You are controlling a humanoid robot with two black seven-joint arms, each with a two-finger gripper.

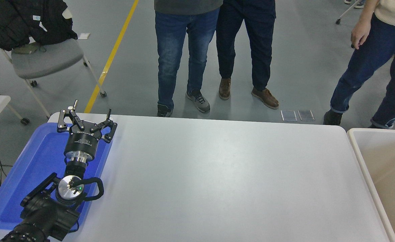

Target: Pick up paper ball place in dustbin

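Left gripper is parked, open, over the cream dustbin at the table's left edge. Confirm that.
Not quite. The head view shows the left gripper parked and open at the table's left edge, but it hangs over the shallow blue tray, not the dustbin. The cream dustbin stands at the table's right edge.

The white desk lies bare from the blue tray across to the dustbin at its right edge. Only the left claw, fingers spread, stands over the tray.
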